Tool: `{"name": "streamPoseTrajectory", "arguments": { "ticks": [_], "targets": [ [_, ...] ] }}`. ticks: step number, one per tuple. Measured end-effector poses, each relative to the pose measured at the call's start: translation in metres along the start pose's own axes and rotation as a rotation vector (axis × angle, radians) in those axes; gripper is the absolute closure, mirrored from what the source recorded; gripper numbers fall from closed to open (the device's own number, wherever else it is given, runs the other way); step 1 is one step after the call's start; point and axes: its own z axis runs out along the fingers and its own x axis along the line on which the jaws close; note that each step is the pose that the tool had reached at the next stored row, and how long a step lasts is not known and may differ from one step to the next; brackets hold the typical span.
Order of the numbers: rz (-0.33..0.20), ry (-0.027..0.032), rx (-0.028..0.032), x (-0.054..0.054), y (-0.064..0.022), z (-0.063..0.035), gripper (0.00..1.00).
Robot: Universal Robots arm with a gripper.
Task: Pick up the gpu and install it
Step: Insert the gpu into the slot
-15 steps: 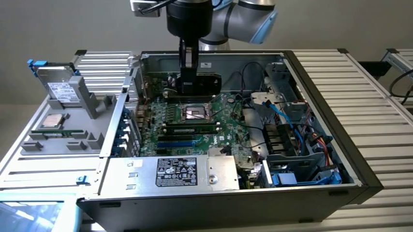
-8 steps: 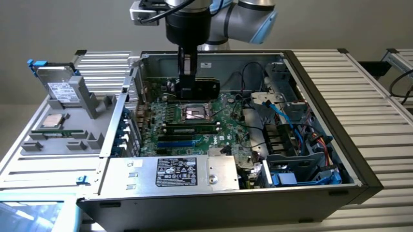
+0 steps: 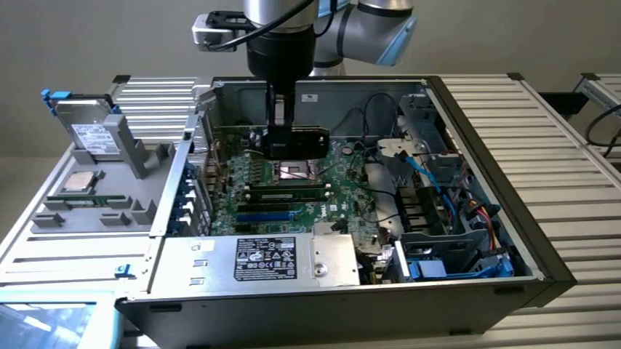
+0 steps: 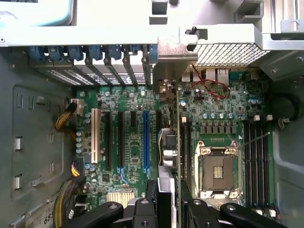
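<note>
Presently holding gpu (image 3: 308, 142) edge-on in clenched gripper (image 3: 283, 142) above motherboard (image 4: 133, 156), beside socket (image 4: 217, 172) and apparently off blue slot (image 4: 146, 142); risks missing slot or snagging bracket (image 4: 173, 52) on rear wall (image 4: 85, 38) if lowered askew.

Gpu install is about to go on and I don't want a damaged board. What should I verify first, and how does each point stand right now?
1. The gpu is gripped by the end effector: ok, clamped edge-on.
2. The case is open and the motherboard exposed: ok.
3. The blue slot is empty: ok.
4. The card's edge is lined up over a slot: cannot tell.
5. The card is seated: not ok, it hangs above the board.
6. The red wires are clear of the card: cannot tell.
</note>
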Motion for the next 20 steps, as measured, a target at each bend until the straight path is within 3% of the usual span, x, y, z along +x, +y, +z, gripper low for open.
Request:
{"name": "streamPoseTrajectory", "arguments": {
  "ticks": [6,20],
  "targets": [
    [0.000,0.0000,0.0007,0.003,0.0000,0.0107,0.71],
    [0.000,0.0001,0.0004,0.009,0.0064,0.0208,0.71]
  ]
}}
